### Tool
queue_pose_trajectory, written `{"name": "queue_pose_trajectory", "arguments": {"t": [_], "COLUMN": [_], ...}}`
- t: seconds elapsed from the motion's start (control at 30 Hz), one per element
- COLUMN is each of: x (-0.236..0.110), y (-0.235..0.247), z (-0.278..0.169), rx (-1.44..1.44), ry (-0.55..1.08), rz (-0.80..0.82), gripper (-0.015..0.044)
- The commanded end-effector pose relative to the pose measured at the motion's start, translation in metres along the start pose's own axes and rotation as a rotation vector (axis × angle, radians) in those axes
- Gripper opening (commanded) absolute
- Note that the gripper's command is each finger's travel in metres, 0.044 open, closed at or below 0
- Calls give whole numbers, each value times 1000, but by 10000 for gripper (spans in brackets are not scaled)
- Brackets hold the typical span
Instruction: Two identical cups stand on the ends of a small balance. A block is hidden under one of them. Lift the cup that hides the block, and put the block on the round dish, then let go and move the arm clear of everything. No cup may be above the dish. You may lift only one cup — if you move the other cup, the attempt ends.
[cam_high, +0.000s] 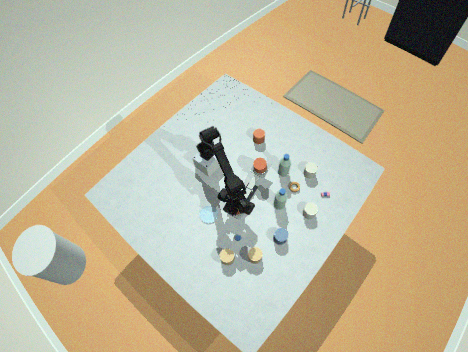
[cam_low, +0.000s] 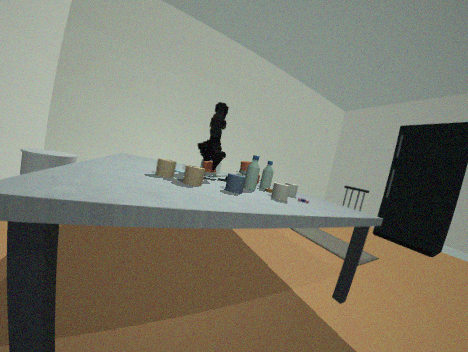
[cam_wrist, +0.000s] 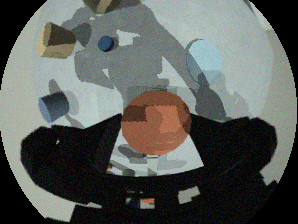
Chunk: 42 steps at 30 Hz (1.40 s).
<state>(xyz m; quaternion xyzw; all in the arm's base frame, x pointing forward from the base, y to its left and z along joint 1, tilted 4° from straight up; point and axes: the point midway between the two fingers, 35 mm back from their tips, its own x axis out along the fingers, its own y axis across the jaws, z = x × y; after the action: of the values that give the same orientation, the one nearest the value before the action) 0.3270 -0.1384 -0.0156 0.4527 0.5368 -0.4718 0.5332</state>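
Grey table (cam_high: 150, 200) mid-frame. Black gripper (cam_high: 239, 207) at centre, jaws spread wide, empty, directly over an orange cup (cam_wrist: 156, 121). Pale blue dish (cam_high: 207, 215) just left. Second orange cup (cam_high: 260, 165) upper right.

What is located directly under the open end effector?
An orange cup stands upright below the open end effector. Its opaque wall covers whatever lies beneath it.

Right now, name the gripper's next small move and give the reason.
Probably a short descent straight down. The open gripper holds nothing, and the wrist view shows the orange cup centred right below, between the fingers, large in frame. Lowering until the fingers flank its sides would set up the grasp.
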Motion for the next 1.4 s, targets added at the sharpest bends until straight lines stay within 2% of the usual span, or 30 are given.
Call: {"name": "queue_pose_trajectory", "arguments": {"t": [0.0, 0.03, 0.43, 0.83, 1.37], "x": [7, 7, 7, -3, -22], "y": [-2, -2, -2, 0, 3], "z": [-1, -1, -1, 0, 2], "rx": [0, 0, 0, 0, 0], "ry": [3, 3, 3, 3, 3], "rz": [-11, -11, -11, -11, -11], "gripper": [414, 387, 308, 0, 0]}}
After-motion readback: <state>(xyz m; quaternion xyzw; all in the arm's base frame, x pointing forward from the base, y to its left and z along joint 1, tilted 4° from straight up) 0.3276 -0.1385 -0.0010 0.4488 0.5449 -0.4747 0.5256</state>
